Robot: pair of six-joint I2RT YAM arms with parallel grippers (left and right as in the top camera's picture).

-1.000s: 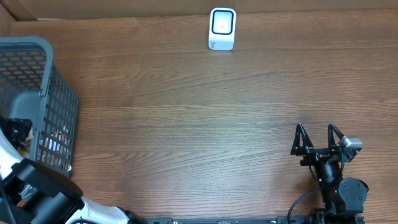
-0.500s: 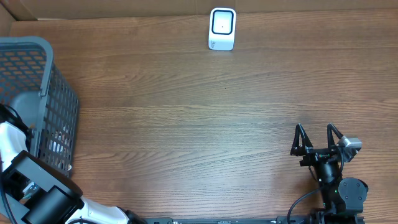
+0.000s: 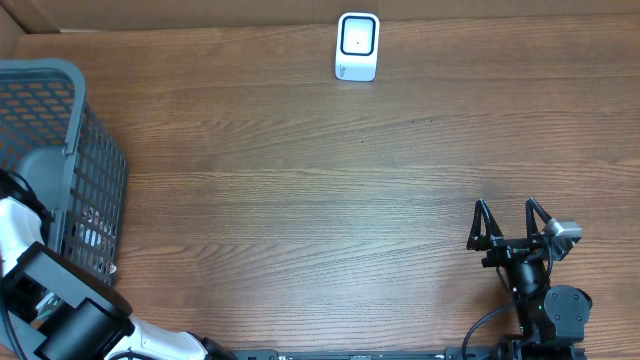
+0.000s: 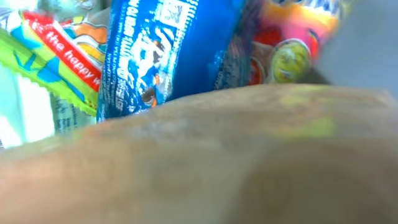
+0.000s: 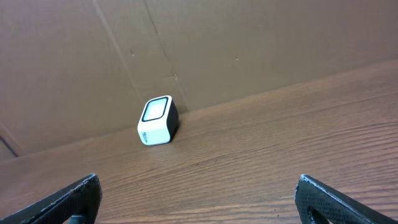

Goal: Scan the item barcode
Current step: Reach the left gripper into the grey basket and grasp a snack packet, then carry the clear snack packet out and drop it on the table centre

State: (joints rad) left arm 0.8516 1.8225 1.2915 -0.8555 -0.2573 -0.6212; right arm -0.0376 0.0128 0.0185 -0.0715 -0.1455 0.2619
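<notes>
left arm [image 3: 20, 235]: comes in at the near left corner and reaches down over the rim of the basket; the frame edge cuts off much of it.
left gripper: down inside the basket, its fingers hidden in the overhead view and not visible in its own wrist view; it is closing, but i cannot tell on what.
basket [image 3: 95, 165]: grey mesh, at the left edge of the table and partly out of frame; its contents barely show through the wall from above.
items: seen only in the left wrist view, very close and blurred.
blue packet [image 4: 161, 50]: glossy, with white print too smeared to read, lying upper centre.
green and orange packet [image 4: 53, 53]: to the left of the blue packet, touching it, cut off by the frame.
pink and yellow packet [image 4: 292, 40]: to the right of the blue packet, out of focus.
brown blur [image 4: 205, 162]: fills the lower half of that view (too close to the lens to tell what it is).
barcode: a square QR code shows on the blue packet.
scanner [image 3: 357, 46]: small white block with a pale window in a dark border, upright at the far edge of the table [image 3: 320, 190], against the cardboard wall [image 5: 93, 56], well apart from the basket.
right gripper [image 3: 507, 205]: near right, fingers spread wide, holding nothing, facing the scanner from well back.
</notes>
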